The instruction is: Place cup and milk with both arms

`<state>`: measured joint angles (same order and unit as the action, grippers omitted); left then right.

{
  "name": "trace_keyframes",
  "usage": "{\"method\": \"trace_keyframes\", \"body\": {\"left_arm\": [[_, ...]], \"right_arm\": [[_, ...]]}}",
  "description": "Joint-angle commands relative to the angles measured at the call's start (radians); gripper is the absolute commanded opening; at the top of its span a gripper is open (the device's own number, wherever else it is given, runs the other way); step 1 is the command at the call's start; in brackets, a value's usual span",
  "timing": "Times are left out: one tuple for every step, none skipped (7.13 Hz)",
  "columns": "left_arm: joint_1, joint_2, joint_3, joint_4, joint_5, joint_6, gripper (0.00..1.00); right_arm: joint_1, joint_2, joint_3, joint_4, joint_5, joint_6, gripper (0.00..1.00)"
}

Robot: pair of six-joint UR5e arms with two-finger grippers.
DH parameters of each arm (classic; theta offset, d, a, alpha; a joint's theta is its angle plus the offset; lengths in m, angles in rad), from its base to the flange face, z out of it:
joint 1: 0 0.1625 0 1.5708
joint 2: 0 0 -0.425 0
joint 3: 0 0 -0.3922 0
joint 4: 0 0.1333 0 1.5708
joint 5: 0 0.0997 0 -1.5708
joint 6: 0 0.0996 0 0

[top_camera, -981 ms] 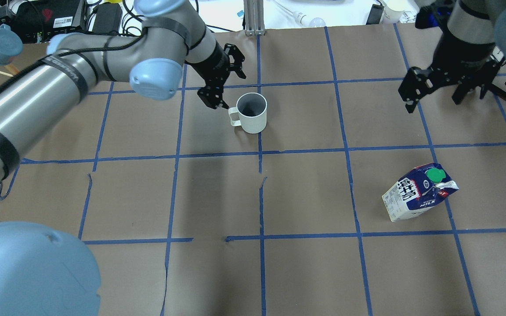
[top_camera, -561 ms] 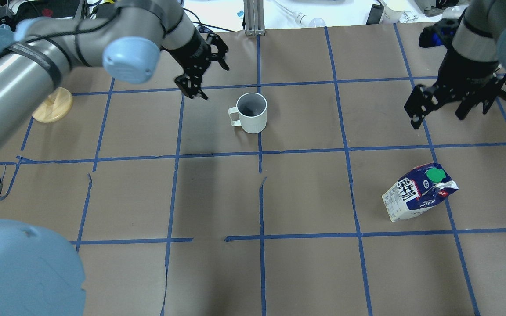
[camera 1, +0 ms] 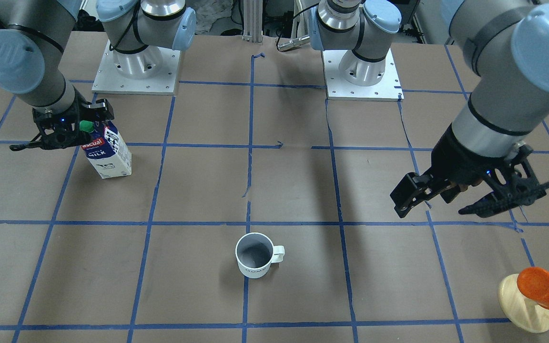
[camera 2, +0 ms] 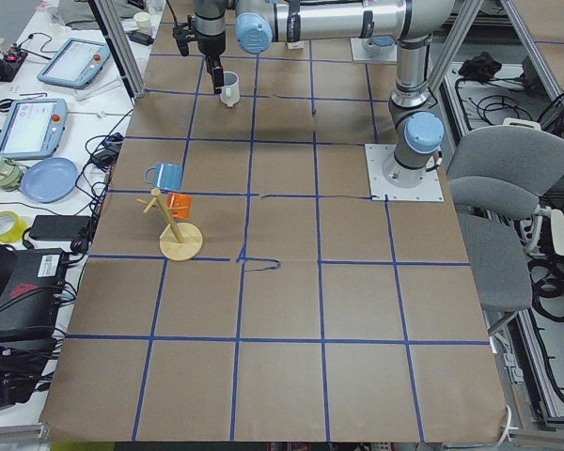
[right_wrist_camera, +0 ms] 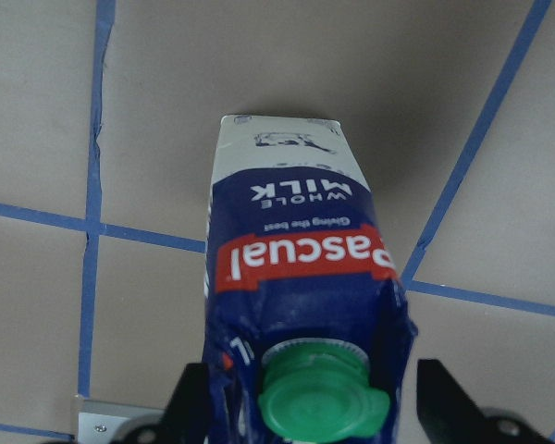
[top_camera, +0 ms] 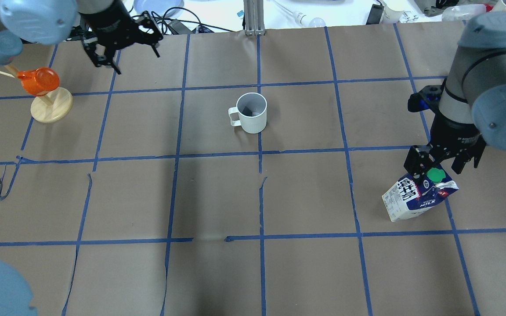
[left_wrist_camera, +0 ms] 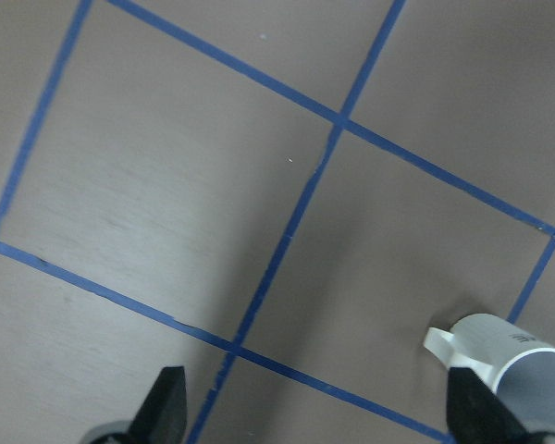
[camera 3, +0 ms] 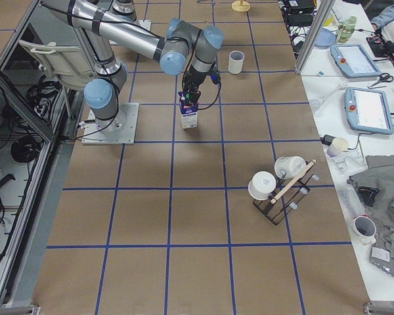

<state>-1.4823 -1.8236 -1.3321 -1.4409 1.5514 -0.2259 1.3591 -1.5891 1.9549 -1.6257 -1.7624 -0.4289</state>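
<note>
At four o'clock from the cup [top_camera: 253, 116], the right gripper [top_camera: 439, 171] sits wide around the milk [top_camera: 411, 199]; at ten o'clock, the left gripper [top_camera: 134, 59] hangs wide too.

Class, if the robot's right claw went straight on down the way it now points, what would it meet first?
The dark blue and white milk carton: its green screw cap sits directly below the open right claw.

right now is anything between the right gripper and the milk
Nothing visible stands between them. The right gripper is open at the milk, with one finger on each side of its gabled top and green cap, and a gap shows on both sides.
</note>
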Motion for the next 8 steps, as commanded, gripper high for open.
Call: {"method": "trace_keyframes", "body": {"left_arm": [[0.016,0.03,-0.019,-0.004,-0.008,0.023,1.0],[0.008,0.036,-0.045,-0.006,-0.007,0.061,1.0],[0.005,0.058,-0.077,-0.03,-0.004,0.074,1.0],[0.001,0.066,-0.094,-0.029,-0.016,0.077,1.0],[0.007,0.07,-0.101,-0.03,-0.017,0.08,1.0],[0.005,0.073,-0.104,-0.03,-0.023,0.103,1.0],[0.004,0.072,-0.108,-0.03,-0.024,0.144,1.0],[0.007,0.07,-0.111,-0.032,-0.02,0.146,1.0]], "right_arm": [[0.0,-0.002,-0.001,-0.005,0.01,-0.001,0.19],[0.0,-0.002,-0.005,-0.003,0.012,0.001,0.12],[0.001,-0.002,-0.026,-0.002,0.012,0.005,0.12],[0.006,0.004,-0.071,-0.005,0.015,0.009,0.12],[0.011,0.026,-0.124,-0.005,0.038,0.013,0.12],[0.015,0.064,-0.187,-0.006,0.128,0.05,0.12],[0.043,0.137,-0.27,-0.025,0.158,0.094,0.12],[0.122,0.223,-0.377,-0.051,0.158,0.152,0.13]]}}
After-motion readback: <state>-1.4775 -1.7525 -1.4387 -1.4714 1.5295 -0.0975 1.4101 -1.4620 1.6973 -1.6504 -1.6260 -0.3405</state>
